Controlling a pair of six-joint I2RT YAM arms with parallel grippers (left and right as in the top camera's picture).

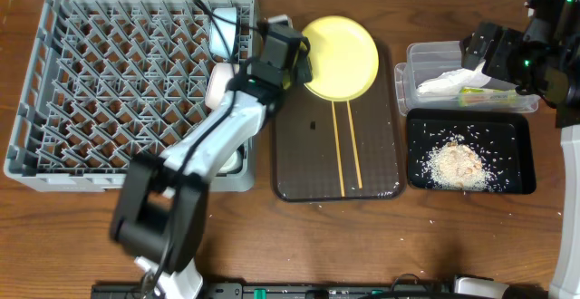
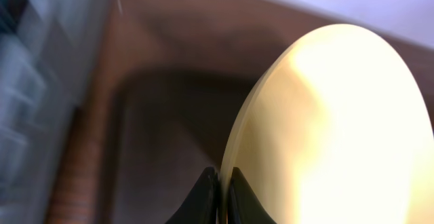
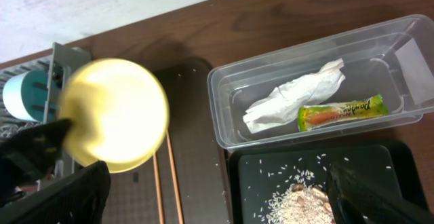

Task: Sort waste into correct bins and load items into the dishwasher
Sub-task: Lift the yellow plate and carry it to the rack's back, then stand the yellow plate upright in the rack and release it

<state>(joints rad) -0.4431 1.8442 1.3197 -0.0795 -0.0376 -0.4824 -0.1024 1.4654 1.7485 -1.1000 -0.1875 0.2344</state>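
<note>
My left gripper (image 1: 304, 71) is shut on the rim of the yellow plate (image 1: 343, 56) and holds it tilted above the brown tray; the left wrist view shows the plate (image 2: 339, 129) edge pinched between the fingers (image 2: 224, 190). The chopsticks (image 1: 345, 145) lie on the brown tray. The napkin (image 3: 295, 94) and snack wrapper (image 3: 341, 112) lie in the clear tub (image 1: 412, 86). Rice (image 1: 458, 164) lies in the black tray (image 1: 419, 179). My right gripper (image 3: 217, 197) is open and empty above the tub and black tray. The light blue bowl (image 1: 224, 29) and a white bowl (image 1: 220, 83) stand in the grey rack (image 1: 54, 109).
The brown serving tray (image 1: 308, 168) lies between the rack and the bins. No rice grains lie on the wooden table (image 1: 426, 236) in front of the black tray.
</note>
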